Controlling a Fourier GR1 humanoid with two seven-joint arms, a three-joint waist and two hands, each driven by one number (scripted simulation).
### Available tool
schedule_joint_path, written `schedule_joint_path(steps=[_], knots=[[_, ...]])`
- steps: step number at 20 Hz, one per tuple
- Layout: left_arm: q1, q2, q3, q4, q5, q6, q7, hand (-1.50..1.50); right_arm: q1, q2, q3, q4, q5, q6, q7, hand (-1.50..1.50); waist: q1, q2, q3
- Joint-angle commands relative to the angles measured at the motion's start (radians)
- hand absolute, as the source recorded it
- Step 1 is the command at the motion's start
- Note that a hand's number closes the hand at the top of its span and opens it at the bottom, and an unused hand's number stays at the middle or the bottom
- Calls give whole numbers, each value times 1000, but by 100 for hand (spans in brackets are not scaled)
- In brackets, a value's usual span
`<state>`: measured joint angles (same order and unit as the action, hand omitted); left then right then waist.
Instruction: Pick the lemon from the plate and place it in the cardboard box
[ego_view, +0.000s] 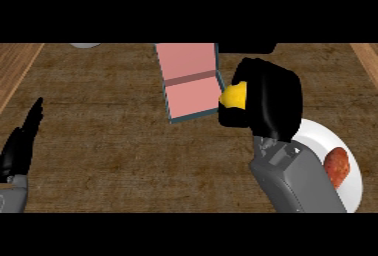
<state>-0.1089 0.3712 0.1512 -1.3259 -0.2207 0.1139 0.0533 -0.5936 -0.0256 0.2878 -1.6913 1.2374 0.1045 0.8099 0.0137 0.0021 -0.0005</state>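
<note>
My right hand is curled round a yellow lemon, which peeks out on the hand's left side. It hovers just right of the cardboard box, an open box with a pink inside and blue-grey walls, near its right wall. The white plate lies at the lower right, partly under my right forearm. My left hand rests open at the left edge, fingers pointing up.
A reddish-brown oval food item lies on the plate. A pale round object shows at the top left edge. A dark block sits behind the box. Lighter wooden strips border the counter on both sides.
</note>
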Motion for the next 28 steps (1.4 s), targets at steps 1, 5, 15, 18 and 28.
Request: schedule_joint_path(steps=[1,5,15,18,28], knots=[[48,7,-7,-98,16,-37,17,0,-168,24,-57,173,-82,-103,47,150,19,0,1],[-15,-9,-2,-20,3,-21,14,0,-359,25,-135,395,-152,-184,41,150,17,4,0],[-24,1,-8,-36,-4,-49,13,0,-573,26,-270,945,-298,-489,-133,150,46,14,0],[-60,-24,-7,29,-21,-13,-25,0,-629,-9,-356,1080,-316,-518,-234,150,45,25,0],[-87,-43,-38,-23,-34,-18,26,0,-706,-13,-487,1340,-382,-639,-211,-150,84,41,1]])
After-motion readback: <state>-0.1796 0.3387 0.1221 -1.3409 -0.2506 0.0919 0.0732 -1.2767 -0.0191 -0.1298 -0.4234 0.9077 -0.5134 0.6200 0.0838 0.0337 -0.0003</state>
